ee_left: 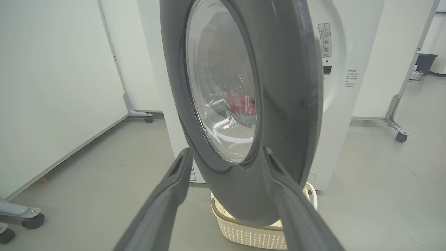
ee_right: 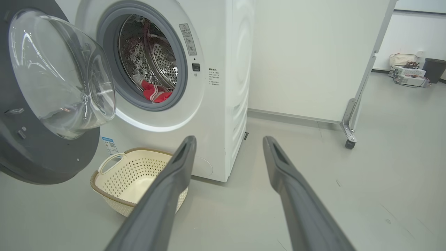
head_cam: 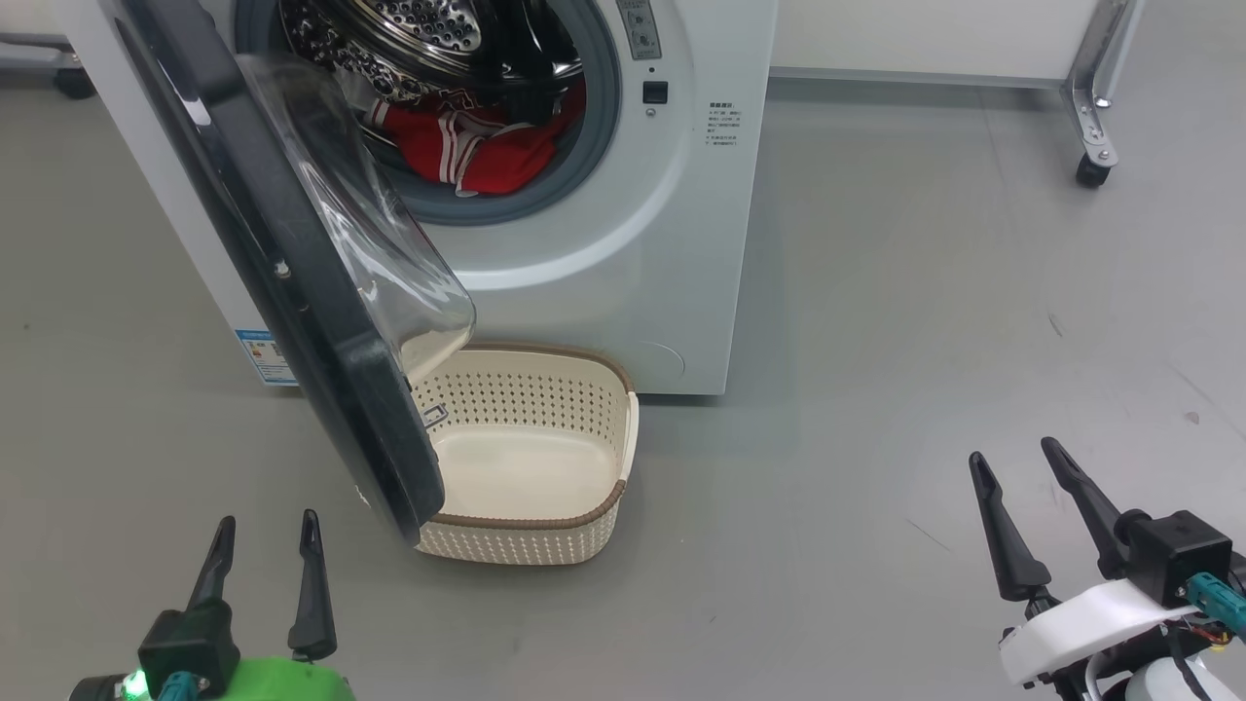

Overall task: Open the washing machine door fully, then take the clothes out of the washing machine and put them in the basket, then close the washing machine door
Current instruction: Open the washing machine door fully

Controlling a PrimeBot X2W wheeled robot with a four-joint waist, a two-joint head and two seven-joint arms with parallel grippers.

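The white washing machine [head_cam: 604, 243] [ee_right: 223, 87] stands ahead with its black-rimmed door [head_cam: 292, 282] [ee_right: 38, 104] swung partly open over the left end of the basket. Red clothes [head_cam: 477, 146] [ee_right: 155, 94] with white stripes lie at the bottom of the steel drum. The cream basket [head_cam: 613, 428] [ee_right: 101, 179] sits on the floor right before the machine and holds nothing. My left gripper [head_cam: 268, 531] [ee_left: 226, 153] is open, low at the left, facing the door's outer face [ee_left: 289, 104]. My right gripper [head_cam: 1012, 462] [ee_right: 228, 141] is open, low at the right, well away from the machine.
Grey floor spreads to the right of the machine. A white partition on a castor foot [head_cam: 1095, 161] [ee_right: 348, 139] stands behind and right. Another partition foot [ee_left: 144, 116] is at the left. Boxes and a dark bin [ee_right: 433, 69] sit far off.
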